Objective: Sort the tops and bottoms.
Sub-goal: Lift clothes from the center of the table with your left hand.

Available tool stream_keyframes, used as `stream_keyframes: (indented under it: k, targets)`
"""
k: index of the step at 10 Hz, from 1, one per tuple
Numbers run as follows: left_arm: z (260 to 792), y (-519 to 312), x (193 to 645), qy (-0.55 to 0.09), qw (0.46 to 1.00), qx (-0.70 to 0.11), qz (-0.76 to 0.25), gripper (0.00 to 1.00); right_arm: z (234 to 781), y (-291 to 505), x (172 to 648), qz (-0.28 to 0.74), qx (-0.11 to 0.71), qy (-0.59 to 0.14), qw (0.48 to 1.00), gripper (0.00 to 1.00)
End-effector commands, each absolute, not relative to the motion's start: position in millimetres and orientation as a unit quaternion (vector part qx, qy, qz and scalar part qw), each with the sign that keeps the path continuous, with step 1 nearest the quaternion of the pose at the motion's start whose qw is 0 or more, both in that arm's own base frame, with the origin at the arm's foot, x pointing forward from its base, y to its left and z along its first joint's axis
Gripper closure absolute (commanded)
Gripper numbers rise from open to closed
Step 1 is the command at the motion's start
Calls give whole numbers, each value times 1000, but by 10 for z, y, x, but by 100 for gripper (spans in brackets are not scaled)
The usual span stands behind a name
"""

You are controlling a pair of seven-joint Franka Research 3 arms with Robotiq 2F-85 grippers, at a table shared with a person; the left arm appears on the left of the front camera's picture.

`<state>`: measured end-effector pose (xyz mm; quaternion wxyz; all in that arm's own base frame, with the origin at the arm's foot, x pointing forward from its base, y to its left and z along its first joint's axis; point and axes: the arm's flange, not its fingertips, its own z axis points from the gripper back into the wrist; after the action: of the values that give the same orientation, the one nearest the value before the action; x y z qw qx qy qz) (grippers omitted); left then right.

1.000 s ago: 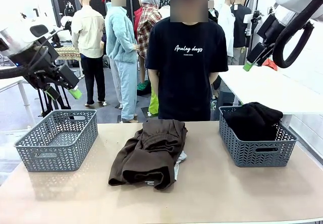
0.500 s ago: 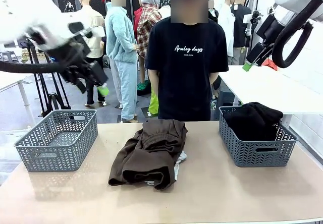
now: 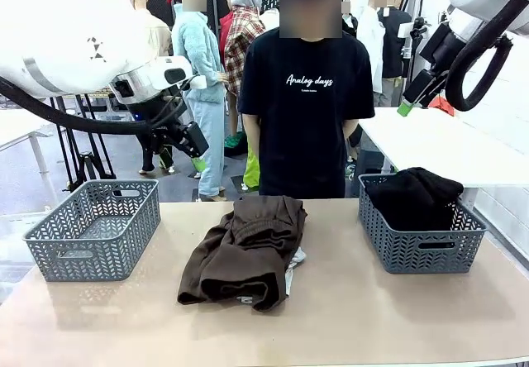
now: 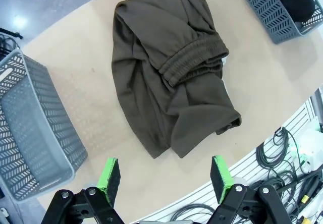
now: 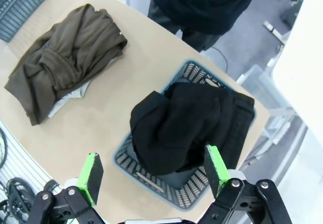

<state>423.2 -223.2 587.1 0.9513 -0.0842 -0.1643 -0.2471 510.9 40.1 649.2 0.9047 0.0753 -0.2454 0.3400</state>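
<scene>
Front view: rumpled brown cloth bottoms (image 3: 244,255)

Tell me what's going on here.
Clothes are being sorted into baskets. A black garment lies in the basket on the robot's right. The dark brown garment lies heaped in the middle of the table, a bit of light grey T-shirt peeking from under it; the other grey basket sits at the robot's left. The left gripper hangs open above the table, facing the brown garment; the right gripper hangs open over the filled basket. The person stands at the far side.
</scene>
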Motion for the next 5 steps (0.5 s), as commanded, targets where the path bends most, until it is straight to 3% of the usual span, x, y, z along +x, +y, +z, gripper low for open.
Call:
stream_keyframes:
  k: [1,2,4,5]
  targets:
    - [5837,-2244,4247,-161,952,-82,-249,7,6500,397,5136,343,71,-244,904,0]
    - [5794,-2341,4204,-170,945,-71,-271,7,6500,397,5136,343,71,-244,904,0]
    - [5521,-2439,4826,-168,953,-136,-214,7,6500,397,5136,343,71,-244,904,0]
    - [5403,-2604,5179,-174,962,-109,-179,7,6500,397,5136,343,71,-244,904,0]
